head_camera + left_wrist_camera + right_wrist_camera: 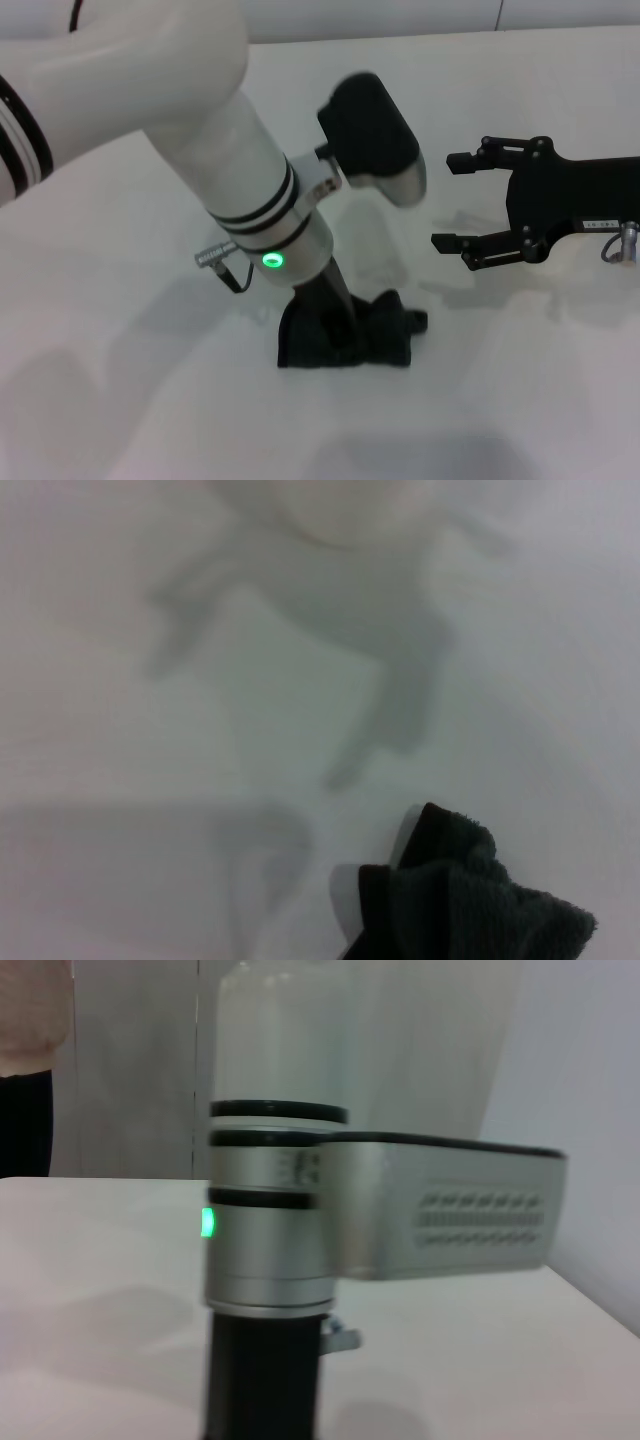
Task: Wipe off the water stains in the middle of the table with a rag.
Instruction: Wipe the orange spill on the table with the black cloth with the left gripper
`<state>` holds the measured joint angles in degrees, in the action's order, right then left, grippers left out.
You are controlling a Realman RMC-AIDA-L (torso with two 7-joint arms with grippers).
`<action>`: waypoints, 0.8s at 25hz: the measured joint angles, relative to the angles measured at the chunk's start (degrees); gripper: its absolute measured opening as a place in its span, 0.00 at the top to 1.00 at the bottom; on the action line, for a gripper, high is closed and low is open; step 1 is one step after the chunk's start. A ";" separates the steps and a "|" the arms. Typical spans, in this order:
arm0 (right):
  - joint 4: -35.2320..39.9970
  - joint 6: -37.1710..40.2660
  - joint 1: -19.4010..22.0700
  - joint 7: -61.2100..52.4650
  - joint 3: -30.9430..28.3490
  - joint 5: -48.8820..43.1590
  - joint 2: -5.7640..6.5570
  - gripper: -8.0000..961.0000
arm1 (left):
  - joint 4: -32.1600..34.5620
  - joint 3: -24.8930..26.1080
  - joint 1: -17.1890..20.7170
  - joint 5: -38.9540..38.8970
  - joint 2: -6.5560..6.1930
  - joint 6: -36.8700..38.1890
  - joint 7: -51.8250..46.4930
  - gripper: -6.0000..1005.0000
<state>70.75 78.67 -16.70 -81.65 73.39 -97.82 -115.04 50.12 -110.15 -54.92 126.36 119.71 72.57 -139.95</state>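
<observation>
Here the broad, plain white matte table (120, 400) fills nearly all of the head view, with soft grey shadows of the arms lying across it. Next in size, the thick white left arm with black rings and a green light reaches down from the far left corner to the rag, its dark lower part planted straight into the cloth. The left gripper (335, 325) is buried in the folds there, and whether its fingers are clenched on the fabric or only pressing it cannot be told. The black jointed right gripper (450, 200) hovers to the right of the rag and farther from the robot, well apart from it, lying level above the table with its two fingers spread wide and nothing between them. The soft dark green-black rag (345, 335) sits bunched and rumpled on the table, one corner poking out toward the right gripper; in the left wrist view a crumpled edge of the rag (470, 900) shows against the bare white surface. The water stains are not visible anywhere around the rag; the cloth and arm may cover them.
</observation>
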 joint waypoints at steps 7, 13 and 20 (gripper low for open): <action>0.06 0.00 -0.04 -0.10 -0.07 0.00 0.00 0.09 | -0.57 -0.30 0.23 1.70 0.02 -0.19 -0.45 0.90; 0.10 -0.01 -0.15 -0.10 -0.16 0.00 0.00 0.09 | -3.73 8.32 0.13 8.56 -0.11 -3.28 -8.52 0.90; 0.17 0.04 -0.17 -0.09 -0.27 0.00 0.00 0.09 | -6.03 20.30 0.18 15.09 -0.38 -4.72 -16.06 0.91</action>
<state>70.92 78.71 -16.87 -81.74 73.12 -97.82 -115.04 44.09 -89.86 -54.73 141.44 119.33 67.86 -156.01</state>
